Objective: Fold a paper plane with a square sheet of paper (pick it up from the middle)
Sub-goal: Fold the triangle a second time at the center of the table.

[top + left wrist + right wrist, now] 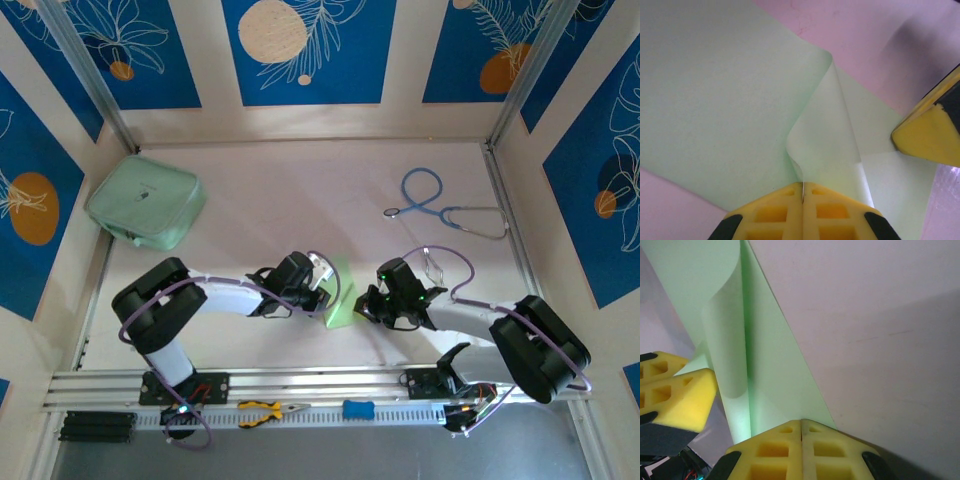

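The square sheet of paper (340,292) is thin and light green and lies partly folded on the table between the two arms. In the left wrist view one flap of the sheet (827,135) curls up from the flat part, and my left gripper (802,192) is shut on that flap's edge. My left gripper (320,288) is at the sheet's left side. My right gripper (364,306) is at its right side. In the right wrist view the sheet (767,375) shows a long crease, and my right gripper (801,426) is shut with its tips at the paper's near edge. The paper is held between its jaws.
A thick mint-green zip pouch (145,203) lies at the back left. A blue stethoscope (440,205) lies at the back right. Yellow-handled pliers (265,410) and a small blue object (358,409) rest on the rail at the near edge. Walls close in the table's left, right and back sides.
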{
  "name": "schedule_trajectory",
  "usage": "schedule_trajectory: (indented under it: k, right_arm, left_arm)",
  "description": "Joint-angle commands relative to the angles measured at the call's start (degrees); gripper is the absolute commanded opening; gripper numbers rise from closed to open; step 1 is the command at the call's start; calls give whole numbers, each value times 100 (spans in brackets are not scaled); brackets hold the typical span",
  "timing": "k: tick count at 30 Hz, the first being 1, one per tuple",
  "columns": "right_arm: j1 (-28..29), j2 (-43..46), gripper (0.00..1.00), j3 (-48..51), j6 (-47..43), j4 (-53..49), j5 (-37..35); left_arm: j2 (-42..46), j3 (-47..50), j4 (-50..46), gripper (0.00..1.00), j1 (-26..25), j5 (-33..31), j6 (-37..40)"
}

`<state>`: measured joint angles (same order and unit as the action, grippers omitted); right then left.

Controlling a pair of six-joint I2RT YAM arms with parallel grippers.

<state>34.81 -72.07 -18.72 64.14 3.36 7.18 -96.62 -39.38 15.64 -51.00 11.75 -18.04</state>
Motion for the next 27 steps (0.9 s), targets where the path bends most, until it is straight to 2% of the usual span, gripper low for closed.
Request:
schedule_trajectory:
  k: [1,5,27]
  right_arm:
    - [-18,70,0,158,19,-437,-160]
    - [-35,126,0,176,21,-449,-175]
    - [-53,62,0,193,15,-405,-154]
  left_arm:
    - [34,-49,201,2,64,142,90]
    - [-31,-136,-52,2,64,10,107]
    - [-210,-182,140,2,69,215,103]
